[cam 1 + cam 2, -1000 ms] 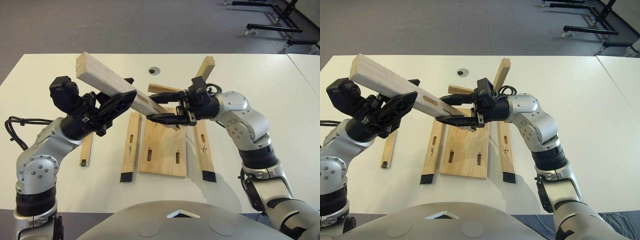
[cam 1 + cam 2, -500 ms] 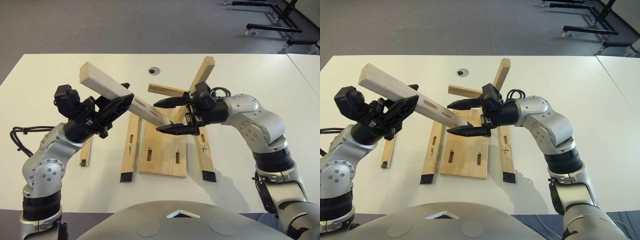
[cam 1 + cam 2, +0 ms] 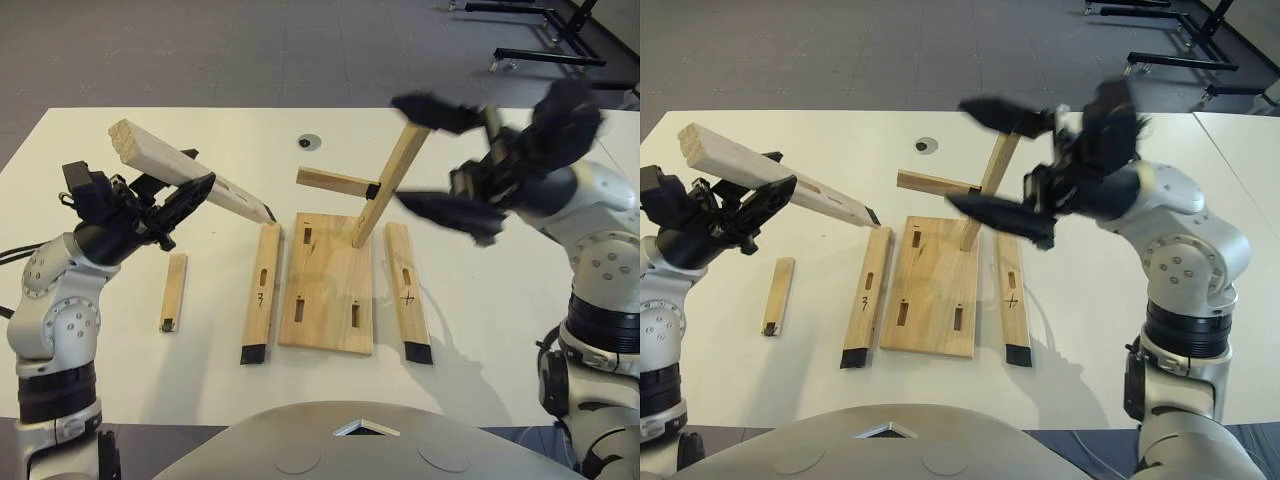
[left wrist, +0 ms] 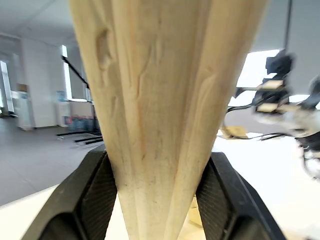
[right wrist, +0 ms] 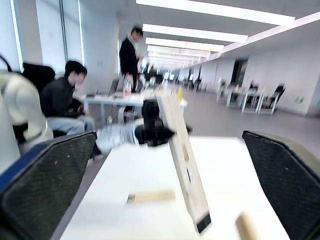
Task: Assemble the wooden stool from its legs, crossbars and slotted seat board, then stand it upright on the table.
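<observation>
Motion blur smears the right gripper [image 3: 397, 150], and its upper finger covers the top of the upright leg [image 3: 385, 195]. The left gripper [image 3: 190, 175] hides the middle of the held leg [image 3: 150, 150], which the left wrist view cuts off at both ends. Whether the upright leg sits in a slot of the seat board [image 3: 330, 300] is unclear.

grey floor [image 3: 250, 50] | white table [image 3: 200, 385] | black stands [image 3: 545, 53] beyond | ceiling strip lights [image 5: 192, 32]
</observation>
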You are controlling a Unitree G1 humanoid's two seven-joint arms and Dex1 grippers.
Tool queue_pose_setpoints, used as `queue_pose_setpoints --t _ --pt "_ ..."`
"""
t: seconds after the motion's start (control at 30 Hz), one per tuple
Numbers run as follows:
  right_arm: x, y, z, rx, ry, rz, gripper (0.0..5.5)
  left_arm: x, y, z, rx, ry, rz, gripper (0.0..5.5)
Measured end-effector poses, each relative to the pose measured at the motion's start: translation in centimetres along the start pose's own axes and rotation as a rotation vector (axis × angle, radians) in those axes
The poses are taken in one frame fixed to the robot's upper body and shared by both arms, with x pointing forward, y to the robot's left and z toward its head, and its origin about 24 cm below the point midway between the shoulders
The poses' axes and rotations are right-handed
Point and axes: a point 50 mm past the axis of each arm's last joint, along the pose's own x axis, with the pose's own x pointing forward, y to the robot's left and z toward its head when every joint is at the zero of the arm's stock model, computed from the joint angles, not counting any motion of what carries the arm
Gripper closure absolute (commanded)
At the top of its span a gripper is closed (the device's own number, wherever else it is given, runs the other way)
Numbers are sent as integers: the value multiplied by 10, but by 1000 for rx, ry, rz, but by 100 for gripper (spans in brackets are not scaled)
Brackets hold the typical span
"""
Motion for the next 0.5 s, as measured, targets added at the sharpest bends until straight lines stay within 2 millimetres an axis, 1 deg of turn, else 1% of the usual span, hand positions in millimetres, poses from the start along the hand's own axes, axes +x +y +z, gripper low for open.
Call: queue_pose_setpoints --t 0.07,0.1,0.2,0.27,0.5 --pt "1 -3 5 -19 -56 -51 11 3 4 -7 35 23 -18 340" --pt "1 -5 5 -22 -88 -95 11 5 9 -15 74 53 -35 340" --pt "2 -5 1 -8 -119 -139 11 10 17 -32 119 81 -57 340" --pt "5 -1 -4 8 -121 -144 11 10 19 -43 99 83 -62 340" --pt "4 5 -8 29 -124 -184 11 13 14 -55 91 -4 -119 340"
